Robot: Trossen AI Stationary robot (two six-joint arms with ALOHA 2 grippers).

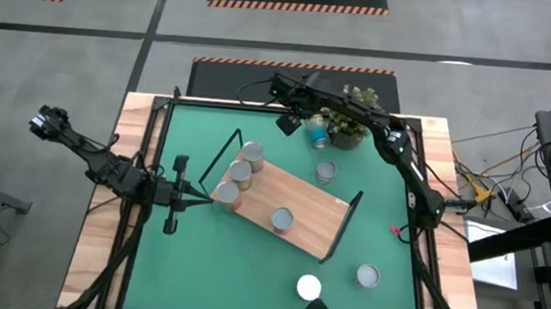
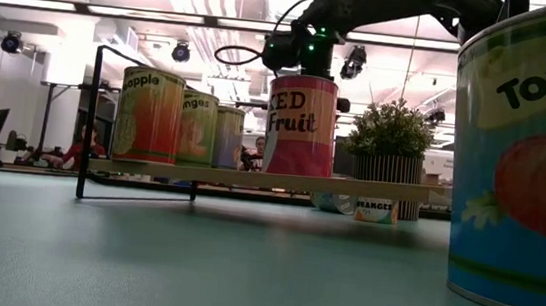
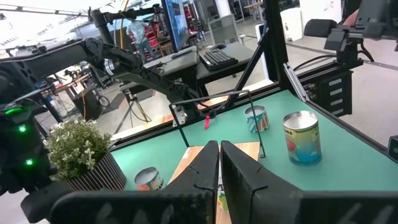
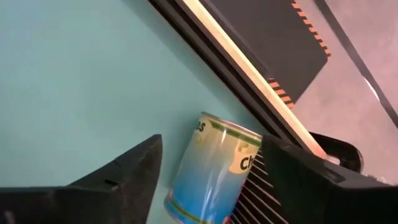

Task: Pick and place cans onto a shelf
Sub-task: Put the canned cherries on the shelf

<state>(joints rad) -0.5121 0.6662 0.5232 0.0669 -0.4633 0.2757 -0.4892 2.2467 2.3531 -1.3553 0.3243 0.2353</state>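
Observation:
The shelf (image 1: 303, 203) is a light-wood board with black wire loops, lying slanted mid-mat. Three cans (image 1: 241, 172) line its left end and one can (image 1: 282, 219) stands nearer its right end; the low view shows them upright (image 2: 301, 126). My right gripper (image 1: 299, 120) is at the back of the mat by the plant. In the right wrist view it (image 4: 211, 155) is open, one finger on each side of a blue-and-white can (image 4: 214, 174) that lies on its side beside the ribbed pot. My left gripper (image 1: 173, 201) waits shut at the shelf's left end, holding nothing (image 3: 219, 168).
A potted green plant (image 1: 350, 126) stands at the back. Loose cans rest on the green mat: one behind the shelf (image 1: 326, 171), two near the front (image 1: 368, 275) (image 1: 309, 288). Wooden table edges border the mat (image 1: 174, 286).

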